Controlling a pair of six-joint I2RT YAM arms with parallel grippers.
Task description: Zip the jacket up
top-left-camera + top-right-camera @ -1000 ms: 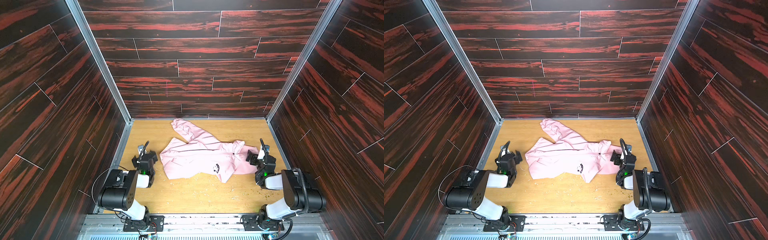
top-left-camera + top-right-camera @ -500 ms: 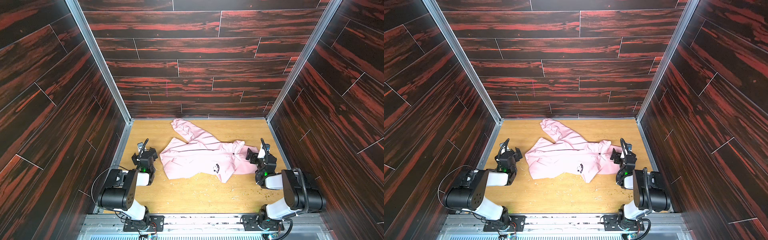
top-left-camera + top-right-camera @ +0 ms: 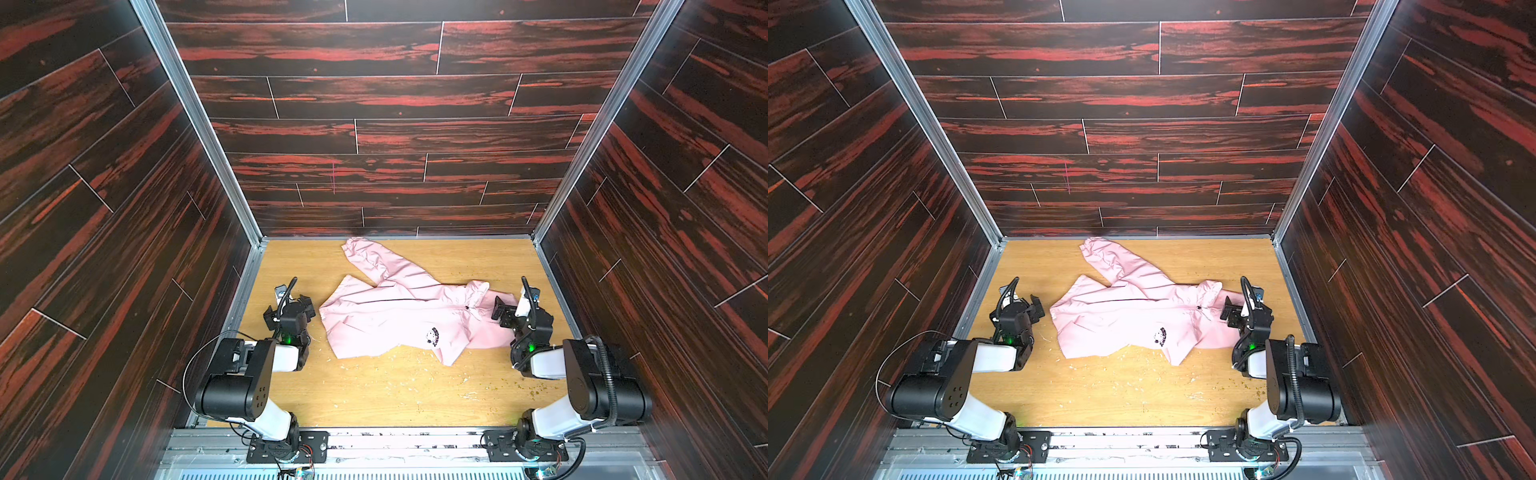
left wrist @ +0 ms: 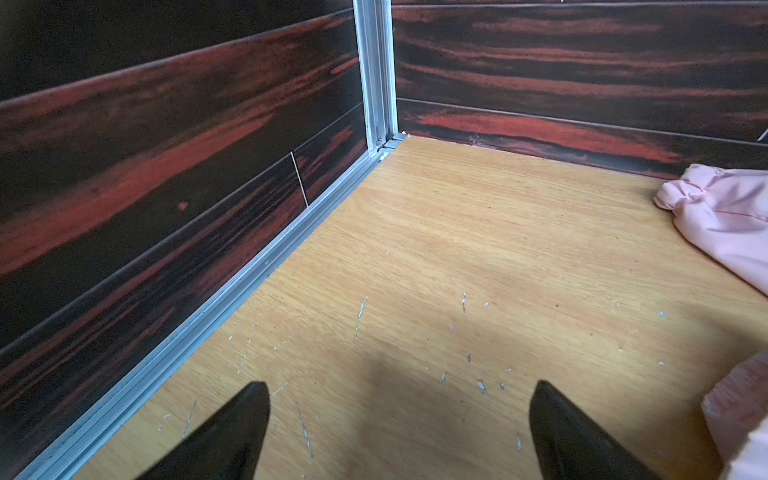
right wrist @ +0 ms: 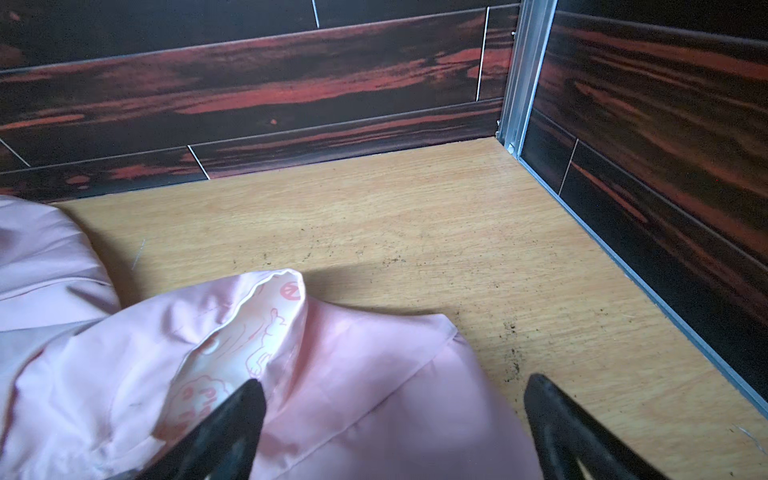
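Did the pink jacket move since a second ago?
No. The jacket has stayed put: its sleeve end still lies just in front of the back wall, and its logo has not shifted on the table.

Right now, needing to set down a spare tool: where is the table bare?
Bare table: the wide strip between the jacket and the front rail; also the far corner between the sleeve and right wall. Crowded: the middle, jacket spanning left arm to right arm.
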